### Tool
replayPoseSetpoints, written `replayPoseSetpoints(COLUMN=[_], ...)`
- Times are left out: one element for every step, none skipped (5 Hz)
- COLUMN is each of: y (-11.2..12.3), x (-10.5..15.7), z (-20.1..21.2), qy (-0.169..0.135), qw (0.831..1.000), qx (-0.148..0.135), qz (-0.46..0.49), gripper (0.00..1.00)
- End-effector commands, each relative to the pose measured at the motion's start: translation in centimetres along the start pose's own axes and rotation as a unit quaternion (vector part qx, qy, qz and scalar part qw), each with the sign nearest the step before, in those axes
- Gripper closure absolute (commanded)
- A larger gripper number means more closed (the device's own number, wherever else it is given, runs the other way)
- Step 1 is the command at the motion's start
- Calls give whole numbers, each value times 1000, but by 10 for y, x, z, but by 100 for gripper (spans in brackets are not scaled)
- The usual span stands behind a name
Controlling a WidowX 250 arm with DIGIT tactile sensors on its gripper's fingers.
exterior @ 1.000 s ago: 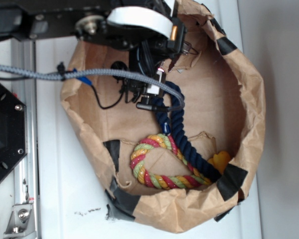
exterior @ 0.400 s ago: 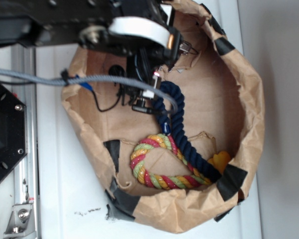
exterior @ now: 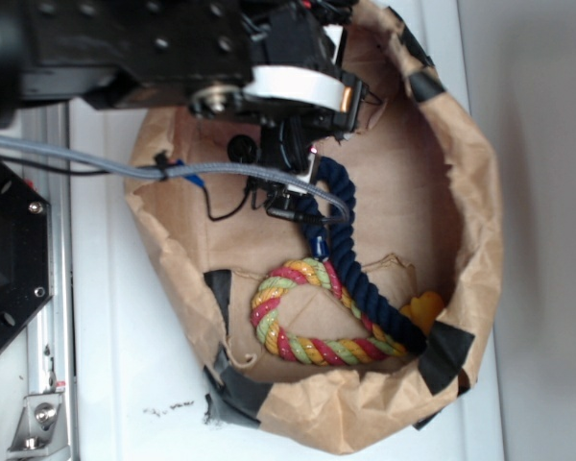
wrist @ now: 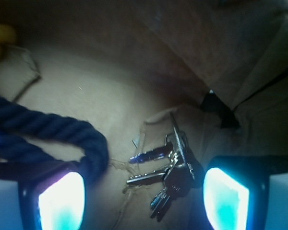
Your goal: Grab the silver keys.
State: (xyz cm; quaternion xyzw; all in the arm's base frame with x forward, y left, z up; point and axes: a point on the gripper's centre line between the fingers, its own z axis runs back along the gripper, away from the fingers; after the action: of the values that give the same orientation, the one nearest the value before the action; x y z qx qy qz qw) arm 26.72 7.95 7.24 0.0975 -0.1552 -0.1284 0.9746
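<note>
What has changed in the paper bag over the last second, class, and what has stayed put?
The arm and its pincer have shifted down, toward the silver keys; nothing gripped yet. The navy rope, multicoloured rope ring and paper bag have stayed put.

The exterior view is evenly bright, soft and slightly blurred. The wrist view is dim, its upper corners dark, while the fingertips [wrist: 62, 201] glare blown-out cyan-white.

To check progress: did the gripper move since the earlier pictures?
Yes. The gripper shifted down, deeper into the paper bag; the navy rope stayed put.
</note>
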Motion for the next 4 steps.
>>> replayPoseSetpoints(y=[13,14,16,21], x=[18,15,13,13], z=[3,7,8,7], qy=[-16,-21,-25,-34], qw=[999,999,999,999], qx=[29,27,28,29], qz=[10,6,3,-10], gripper=[0,0,0,0])
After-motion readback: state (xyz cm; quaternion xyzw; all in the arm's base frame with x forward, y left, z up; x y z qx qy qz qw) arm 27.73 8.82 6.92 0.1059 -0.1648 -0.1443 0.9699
